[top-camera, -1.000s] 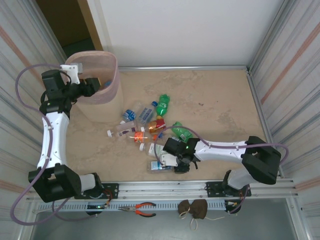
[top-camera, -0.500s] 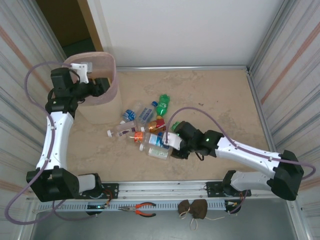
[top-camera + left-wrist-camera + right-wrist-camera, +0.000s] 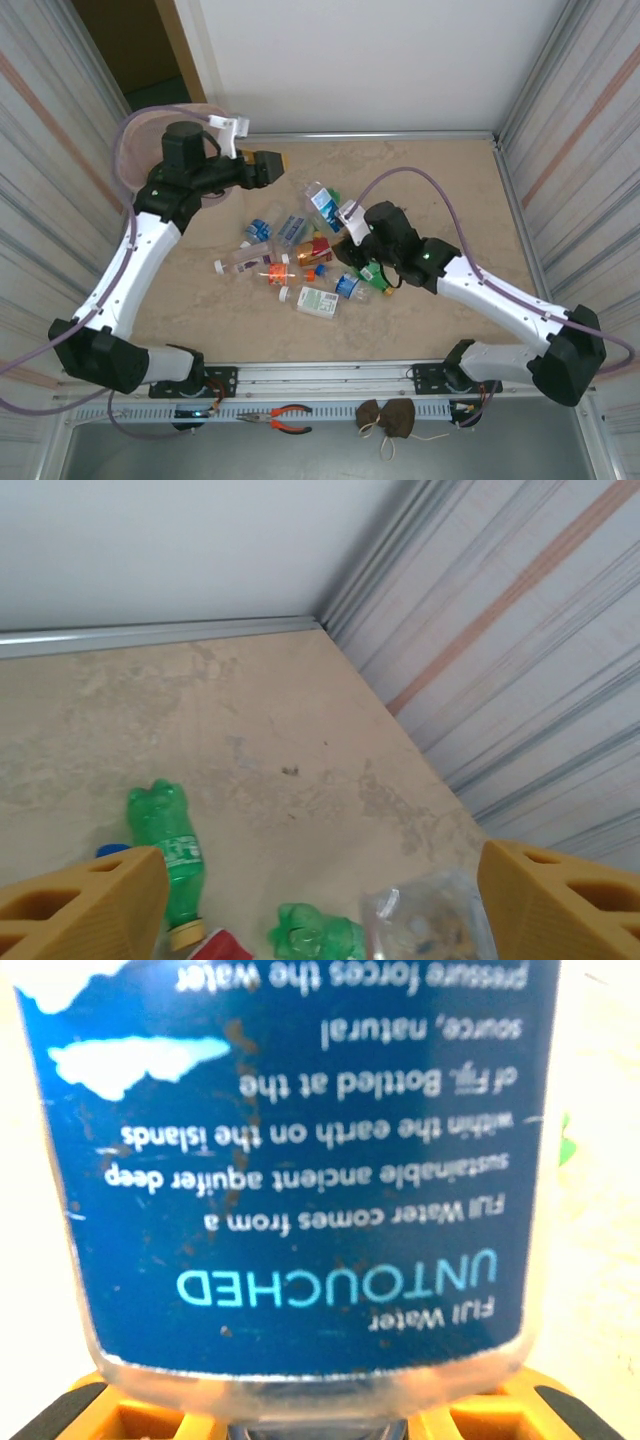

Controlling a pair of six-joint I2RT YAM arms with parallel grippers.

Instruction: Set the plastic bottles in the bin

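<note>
Left pincer [image 3: 271, 163] is up high and wide open. In its wrist view the two yellow fingers [image 3: 85, 905] stand far apart at the bottom corners with nothing between them. It hangs over the far-left part of the worktop [image 3: 440, 190], just to the right of the bin [image 3: 138, 126]. The bin sits in the far-left corner, its pale pink rim peeking out behind the left arm.

Over to the right pincer [image 3: 341, 222], and that one is clamped on a Fiji water bottle [image 3: 322, 203]. Up close, the blue label takes up nearly the whole wrist view, its print upside down, with the yellow fingertips [image 3: 130, 1415] hugging the bottle's clear end at the bottom edge. From above, the bottle is held up off the worktop, above the far edge of the pile, tilted and pointing away to the far left.

Below it the rest of the plastic bottles [image 3: 290, 262] lie scattered mid-worktop, close to the bin. There's a clear one with a white label [image 3: 318, 302] nearest the arms and one with an orange-red label [image 3: 313, 250] in the middle. A green one [image 3: 377, 275] is tucked under the right arm, and a white-capped one [image 3: 236, 265] lies on the left. The left wrist camera picks up another green bottle [image 3: 166, 845] lying flat on the beige surface.
</note>
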